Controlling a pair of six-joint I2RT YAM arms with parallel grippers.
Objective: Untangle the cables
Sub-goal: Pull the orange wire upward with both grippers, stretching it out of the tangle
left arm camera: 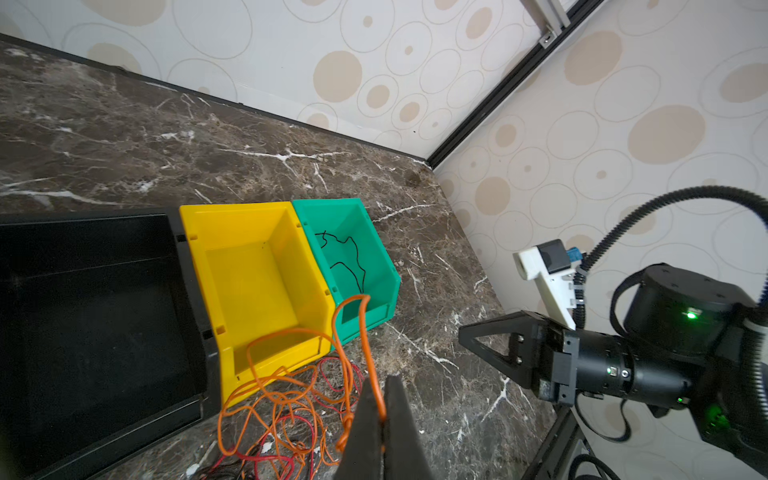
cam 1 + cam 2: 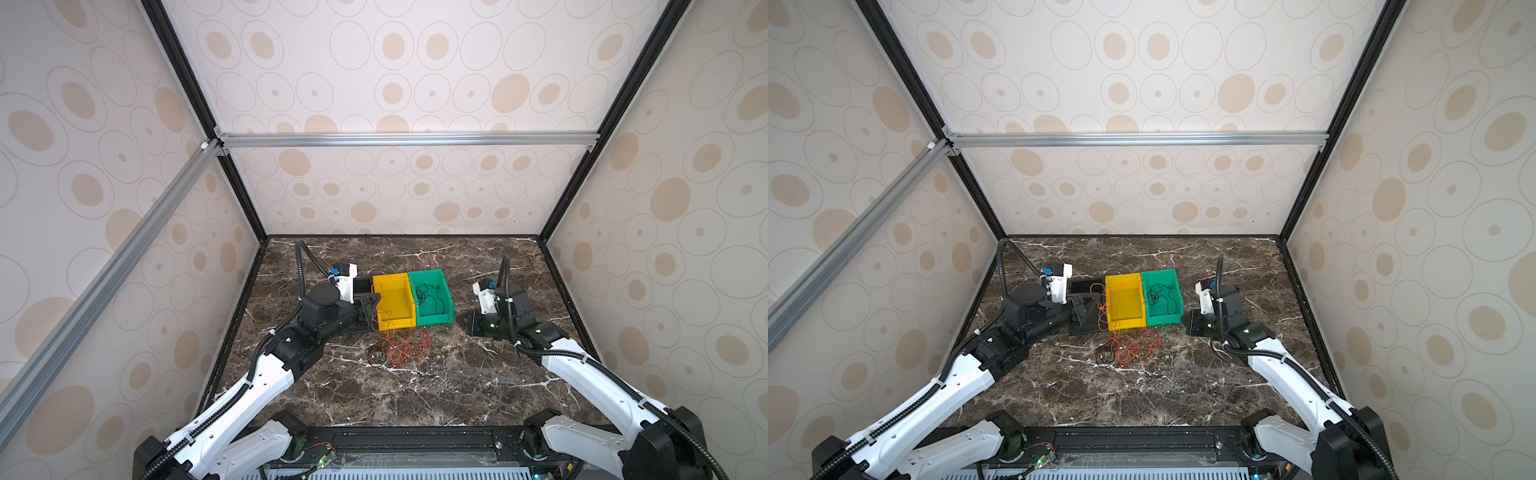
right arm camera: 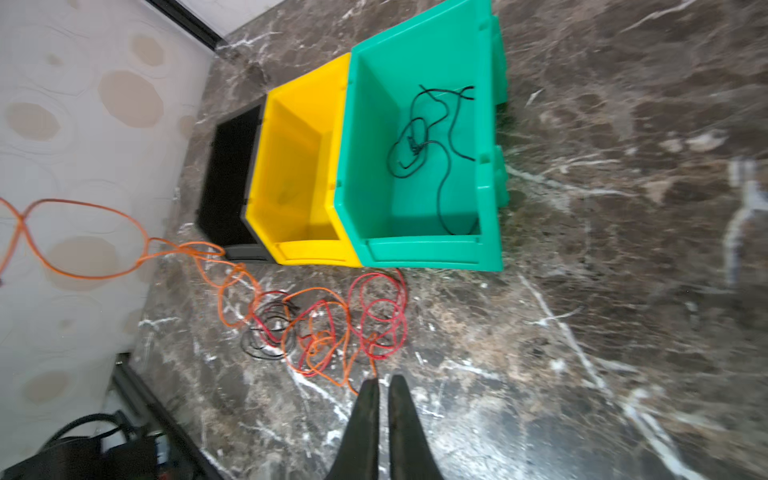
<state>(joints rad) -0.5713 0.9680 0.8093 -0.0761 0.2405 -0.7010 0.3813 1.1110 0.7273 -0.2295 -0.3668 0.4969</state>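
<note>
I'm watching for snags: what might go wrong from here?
1. The left gripper pinches the thin orange cable, whose loops are interwoven with the red and black cables; lifting may drag the whole tangle.
2. That cable hangs close to the front corner of the yellow plastic bin and might catch it.

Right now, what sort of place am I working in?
Probably an enclosed robot test cell, not a home: patterned panels on an aluminium frame wall in a marble-look tabletop, with a yellow bin and green bin set beside tangled cables.
</note>
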